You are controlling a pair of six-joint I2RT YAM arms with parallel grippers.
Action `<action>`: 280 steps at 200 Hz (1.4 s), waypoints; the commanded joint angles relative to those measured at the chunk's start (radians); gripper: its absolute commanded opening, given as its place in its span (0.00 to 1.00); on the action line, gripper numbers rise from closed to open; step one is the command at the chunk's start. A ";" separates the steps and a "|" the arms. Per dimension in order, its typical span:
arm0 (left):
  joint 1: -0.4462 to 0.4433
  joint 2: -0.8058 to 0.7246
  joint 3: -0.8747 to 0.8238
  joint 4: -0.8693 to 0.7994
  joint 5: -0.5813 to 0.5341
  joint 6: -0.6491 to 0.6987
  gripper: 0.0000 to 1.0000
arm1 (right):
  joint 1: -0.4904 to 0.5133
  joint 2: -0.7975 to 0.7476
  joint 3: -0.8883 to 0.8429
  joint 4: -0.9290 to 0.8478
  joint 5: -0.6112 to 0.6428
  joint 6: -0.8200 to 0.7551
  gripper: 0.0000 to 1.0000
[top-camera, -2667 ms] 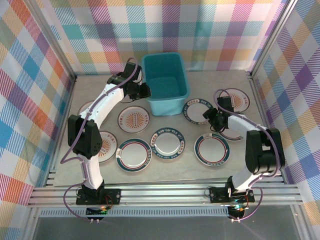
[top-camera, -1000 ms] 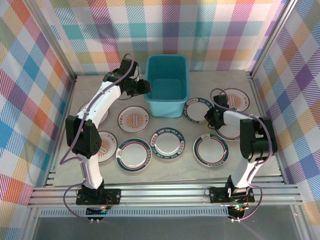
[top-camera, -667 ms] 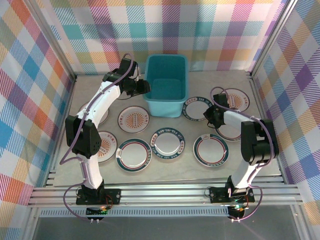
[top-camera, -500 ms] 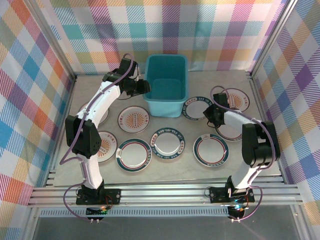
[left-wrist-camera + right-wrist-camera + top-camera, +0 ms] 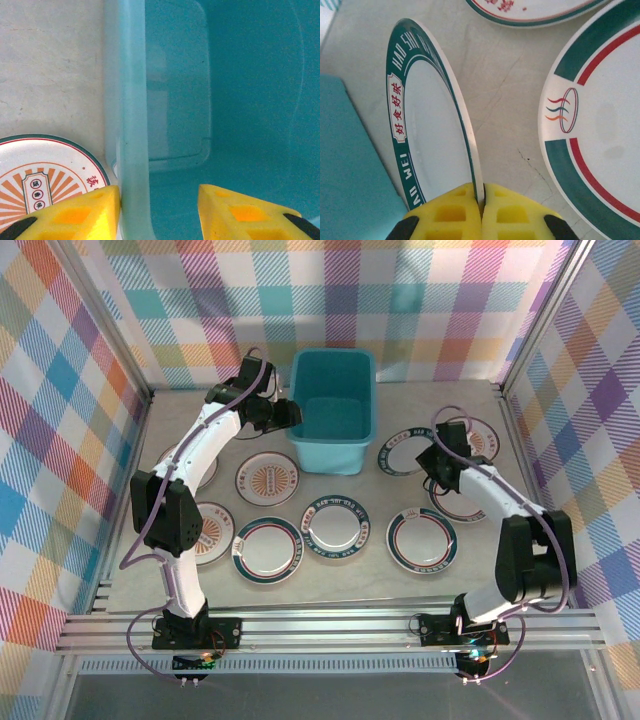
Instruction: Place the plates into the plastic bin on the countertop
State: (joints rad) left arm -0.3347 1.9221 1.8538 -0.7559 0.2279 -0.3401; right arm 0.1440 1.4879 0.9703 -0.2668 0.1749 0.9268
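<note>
Two arms, both reaching over the far half of the countertop (image 5: 330,590). Left gripper (image 5: 286,416) (image 5: 160,210): set at the 9 o'clock wall of the plastic bin (image 5: 333,400), fingers spread astride the rolled rim, outer finger touching, inner finger apart. Right gripper (image 5: 432,462) (image 5: 481,200): fingers pinching the edge of the green-rimmed plate (image 5: 404,453) (image 5: 430,150), white centre, red lettering, tilted off the surface at the bin's 4 o'clock. Bare countertop separates it from the red-and-teal banded plate (image 5: 600,150) at 3 o'clock.
</note>
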 commanded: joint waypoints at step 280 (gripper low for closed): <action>-0.162 -0.137 -0.098 0.137 -0.037 -0.076 0.58 | 0.109 0.074 0.619 -0.092 -0.087 0.116 0.00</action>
State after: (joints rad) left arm -0.5152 1.8610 1.7367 -0.6064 0.2466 -0.4442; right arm 0.2104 1.5154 1.4788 -0.3485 0.0677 0.9638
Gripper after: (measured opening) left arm 0.555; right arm 0.059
